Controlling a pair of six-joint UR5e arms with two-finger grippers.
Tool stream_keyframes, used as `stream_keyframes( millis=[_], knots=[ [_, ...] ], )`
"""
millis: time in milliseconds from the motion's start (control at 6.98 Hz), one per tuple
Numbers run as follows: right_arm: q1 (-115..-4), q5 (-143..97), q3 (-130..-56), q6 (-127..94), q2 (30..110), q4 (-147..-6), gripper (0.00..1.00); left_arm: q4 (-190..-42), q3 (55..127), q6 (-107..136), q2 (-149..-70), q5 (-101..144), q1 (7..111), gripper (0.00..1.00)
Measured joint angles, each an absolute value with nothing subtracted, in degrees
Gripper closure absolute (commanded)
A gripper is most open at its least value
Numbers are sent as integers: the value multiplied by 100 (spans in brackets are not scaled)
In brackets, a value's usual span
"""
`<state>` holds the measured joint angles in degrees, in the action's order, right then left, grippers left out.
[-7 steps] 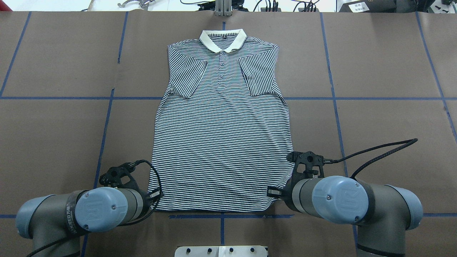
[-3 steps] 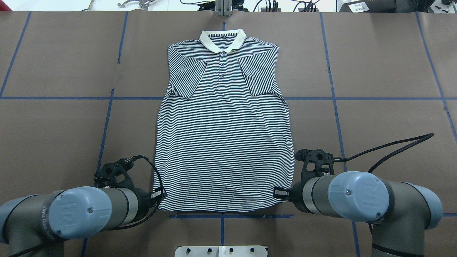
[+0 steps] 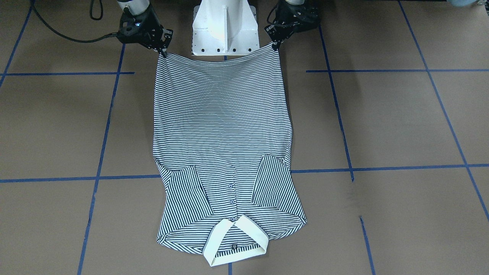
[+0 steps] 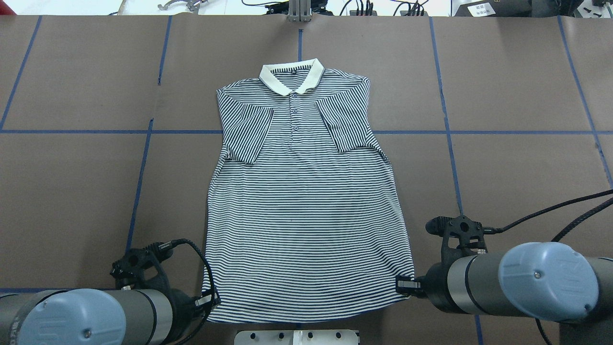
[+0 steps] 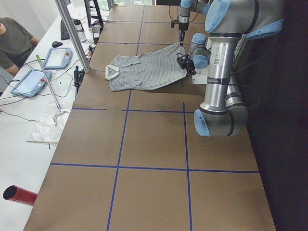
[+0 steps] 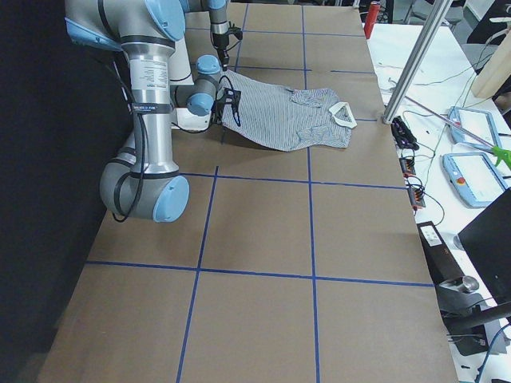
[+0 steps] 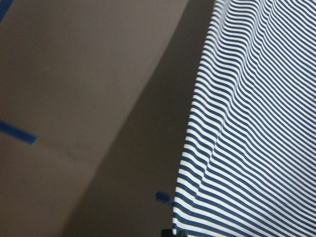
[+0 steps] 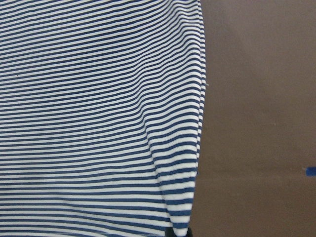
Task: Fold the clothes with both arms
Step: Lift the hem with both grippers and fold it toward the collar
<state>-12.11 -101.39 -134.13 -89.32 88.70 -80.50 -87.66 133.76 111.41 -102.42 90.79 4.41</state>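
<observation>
The striped polo shirt (image 4: pixel 306 215) lies face up on the brown table, its cream collar (image 4: pixel 291 75) at the far end and both sleeves folded in over the chest. My left gripper (image 4: pixel 210 301) is shut on the hem's left corner. My right gripper (image 4: pixel 403 283) is shut on the hem's right corner. In the front-facing view the hem sags between the left gripper (image 3: pixel 276 45) and the right gripper (image 3: pixel 163 51), raised off the table. Each wrist view shows striped cloth (image 7: pixel 256 123) (image 8: pixel 98 123) running down to the fingers.
The white pedestal base (image 3: pixel 223 28) stands right behind the hem. Blue tape lines (image 4: pixel 143 158) mark a grid on the table. A metal post (image 5: pixel 72 33) stands at the far edge. Beyond it is a desk with tablets (image 5: pixel 57 57).
Both grippers have drawn back toward the robot's base with the hem corners in them. The whole shirt has slid toward the robot, collar included.
</observation>
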Motion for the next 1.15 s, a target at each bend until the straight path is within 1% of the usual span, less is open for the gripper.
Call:
stream_keyframes(
  millis=[143, 430, 716, 859, 1002, 1145],
  knots=[
    [-1156, -10330, -13590, -8940, 9002, -8056, 100, -8662, 13509, 11127, -10240, 9080, 330, 100],
    [-1403, -10384, -13652, -8824, 8950, -8062, 100, -8619, 13604, 11034, -10281, 9111, 376, 100],
    [-2196, -10324, -13445, -7680, 8684, -8065, 100, -8624, 13587, 10279, -10394, 9113, 991, 100],
    [-2616, -10310, -13124, -6987, 8435, -8058, 100, -8632, 13557, 9818, -10445, 9102, 1407, 100],
    [-3057, -10299, -12537, -6442, 7907, -8046, 100, -8642, 13442, 9340, -10524, 9099, 1900, 100],
    [-3446, -10295, -11794, -5996, 7271, -8041, 100, -8688, 13091, 8938, -10681, 9108, 2405, 100]
  ],
)
